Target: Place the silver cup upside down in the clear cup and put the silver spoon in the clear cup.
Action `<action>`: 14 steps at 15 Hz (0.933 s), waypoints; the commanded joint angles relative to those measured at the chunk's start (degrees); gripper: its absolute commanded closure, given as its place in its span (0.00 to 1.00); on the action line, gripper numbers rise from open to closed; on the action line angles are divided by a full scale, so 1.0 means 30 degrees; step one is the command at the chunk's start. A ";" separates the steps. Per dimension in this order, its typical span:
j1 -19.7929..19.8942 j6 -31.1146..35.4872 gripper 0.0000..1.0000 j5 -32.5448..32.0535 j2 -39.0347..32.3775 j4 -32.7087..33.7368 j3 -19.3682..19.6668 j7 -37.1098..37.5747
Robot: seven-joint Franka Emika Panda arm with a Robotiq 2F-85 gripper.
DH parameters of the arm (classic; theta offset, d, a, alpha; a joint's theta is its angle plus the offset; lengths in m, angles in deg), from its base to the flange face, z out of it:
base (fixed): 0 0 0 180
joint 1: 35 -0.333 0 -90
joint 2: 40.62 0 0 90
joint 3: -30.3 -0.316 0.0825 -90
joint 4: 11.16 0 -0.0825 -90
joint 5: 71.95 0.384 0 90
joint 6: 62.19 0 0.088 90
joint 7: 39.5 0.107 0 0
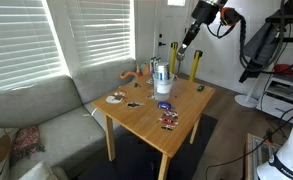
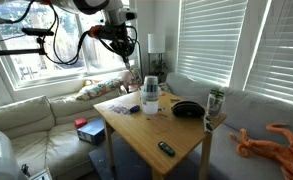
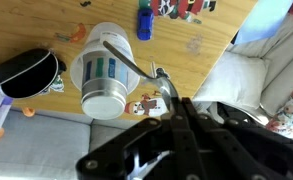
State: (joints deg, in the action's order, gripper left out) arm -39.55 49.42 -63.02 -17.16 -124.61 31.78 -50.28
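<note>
Wrist view: clear cup (image 3: pixel 91 70) on wooden table (image 3: pixel 221 25); sofa (image 3: pixel 36 140) perhaps touching.

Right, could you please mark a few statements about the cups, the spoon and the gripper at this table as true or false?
1. The clear cup stands upright on the wooden table. True.
2. The silver cup stands alone beside the clear cup. False: it sits inside the clear cup.
3. The silver spoon lies on the sofa. False: in the wrist view it slants across the clear cup, one end by the fingertips of the gripper.
4. The gripper hangs above the table in both exterior views. True.
5. The table top is glass. False: it is wood.
</note>
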 commanded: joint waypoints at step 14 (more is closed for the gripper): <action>-0.0455 0.1344 0.99 0.3500 -0.1931 0.0826 0.0489 -0.3468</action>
State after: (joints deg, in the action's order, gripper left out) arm -39.77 53.19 -55.74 -21.65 -123.10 32.03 -58.52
